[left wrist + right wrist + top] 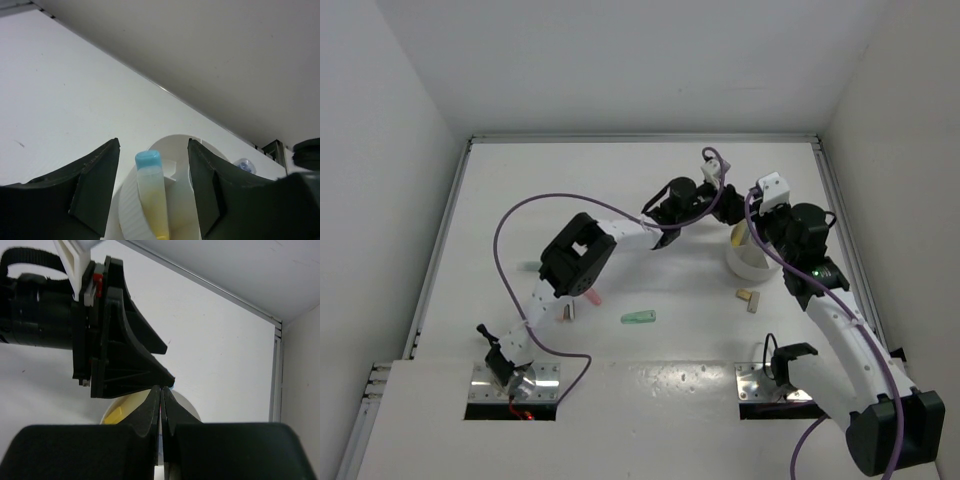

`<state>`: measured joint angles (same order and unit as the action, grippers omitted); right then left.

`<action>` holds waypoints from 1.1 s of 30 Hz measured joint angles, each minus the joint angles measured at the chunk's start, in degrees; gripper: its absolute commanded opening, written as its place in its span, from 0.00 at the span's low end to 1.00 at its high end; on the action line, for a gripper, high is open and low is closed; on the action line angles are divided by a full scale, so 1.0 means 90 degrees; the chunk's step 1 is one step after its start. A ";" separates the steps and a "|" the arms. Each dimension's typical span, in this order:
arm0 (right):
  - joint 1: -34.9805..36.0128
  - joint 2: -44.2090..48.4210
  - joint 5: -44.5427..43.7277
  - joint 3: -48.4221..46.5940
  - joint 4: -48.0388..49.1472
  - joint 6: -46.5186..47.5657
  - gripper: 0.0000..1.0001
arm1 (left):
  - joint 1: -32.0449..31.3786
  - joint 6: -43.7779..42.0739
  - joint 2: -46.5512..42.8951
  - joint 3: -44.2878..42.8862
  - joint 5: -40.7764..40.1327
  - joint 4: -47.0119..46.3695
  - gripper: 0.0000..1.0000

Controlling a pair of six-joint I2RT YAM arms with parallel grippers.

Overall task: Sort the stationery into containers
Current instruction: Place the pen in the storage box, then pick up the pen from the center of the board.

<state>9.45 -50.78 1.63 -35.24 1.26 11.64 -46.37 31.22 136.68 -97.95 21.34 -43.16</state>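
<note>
The white tub stands right of centre. In the left wrist view my left gripper is open, its fingers either side of a clear blue-capped bottle that stands leaning in the tub, touching neither finger. In the top view the left gripper hangs at the tub's far side. My right gripper is shut, fingers pressed together, just above the tub, which holds a yellow piece. The right gripper also shows in the top view. A green stick, a pink stick and a tan block lie on the table.
A small pale piece lies beside the pink stick, and another pale piece lies left of the left arm's elbow. Purple cables loop over both arms. The table's raised rim runs along the back and right sides.
</note>
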 measured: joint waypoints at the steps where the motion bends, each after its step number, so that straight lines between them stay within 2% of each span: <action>1: 0.0000 0.0002 0.0000 0.0000 0.0000 0.0000 0.00 | 0.0012 -0.0027 -0.0051 -0.0022 -0.0032 0.0039 0.63; 3: 0.0000 0.0002 0.0015 0.0000 0.0000 0.0000 0.00 | 0.0032 -0.0061 -0.0219 0.0005 -0.0148 0.0124 0.51; 4: 0.0000 0.0002 0.0017 0.0000 0.0000 0.0000 0.00 | 0.0044 -0.0032 -0.0367 0.0109 -0.0223 0.0151 0.17; 5: 0.0000 0.0002 0.0022 0.0000 0.0000 0.0000 0.00 | 0.0061 0.0024 -0.0556 0.0301 -0.0347 0.0170 0.05; 6: 0.0000 0.0005 0.0029 0.0000 -0.0002 0.0000 0.00 | 0.0080 0.0051 -0.0901 0.0678 -0.0605 0.0189 0.00; 8: 0.0000 0.0017 0.0039 0.0000 -0.0005 0.0000 0.00 | 0.0129 0.0175 -0.1637 0.1416 -0.1299 0.0583 0.00; 10: 0.0000 0.0039 0.0049 0.0000 -0.0012 0.0000 0.03 | 0.0197 0.0449 -0.2378 0.1902 -0.2285 0.1389 0.09; 11: 0.0000 0.0056 0.0061 0.0000 -0.0015 0.0002 0.11 | 0.0245 0.0716 -0.2708 0.1989 -0.2793 0.1982 0.31; 12: 0.0000 0.0066 0.0078 0.0000 -0.0015 0.0005 0.36 | 0.0335 0.1008 -0.3036 0.2081 -0.3279 0.2599 0.51; 14: 0.0000 0.0078 0.0172 0.0000 -0.0051 0.0068 0.63 | 0.0580 0.1950 -0.3750 0.2390 -0.4114 0.3849 0.75; 16: 0.0000 0.0083 0.0214 0.0000 -0.0075 0.0044 0.65 | 0.0993 0.3036 -0.4439 0.2832 -0.4779 0.5100 0.78; 17: 0.0000 0.0083 0.0240 0.0000 -0.0080 0.0051 0.65 | 0.1253 0.3546 -0.4741 0.3045 -0.5042 0.5736 0.82; 22: 0.0000 0.0143 0.0384 0.0000 -0.0172 0.0049 0.65 | 0.2482 0.5360 -0.5520 0.3815 -0.5761 0.8017 0.82; 26: 0.0000 0.0272 0.0476 0.0000 -0.0197 0.0049 0.65 | 0.3038 0.5994 -0.5875 0.4265 -0.5846 0.8949 0.82; 29: 0.0000 0.0347 0.0508 0.0000 -0.0199 0.0046 0.65 | 0.3427 0.6149 -0.5938 0.4393 -0.5719 0.9187 0.81; 30: 0.0000 0.0367 0.0512 0.0000 -0.0197 0.0049 0.64 | 0.3585 0.6171 -0.5938 0.4449 -0.5668 0.9228 0.79; 32: 0.0000 0.0391 0.0527 0.0000 -0.0199 0.0041 0.55 | 0.3903 0.6212 -0.5918 0.4585 -0.5544 0.9294 0.78; 33: 0.0000 0.0391 0.0539 0.0000 -0.0194 0.0058 0.43 | 0.4005 0.6220 -0.5899 0.4643 -0.5501 0.9316 0.77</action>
<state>9.45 -47.27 6.48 -35.24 -0.49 12.16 -10.33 87.20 83.59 -56.16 -28.16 40.69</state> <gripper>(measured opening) 0.574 0.784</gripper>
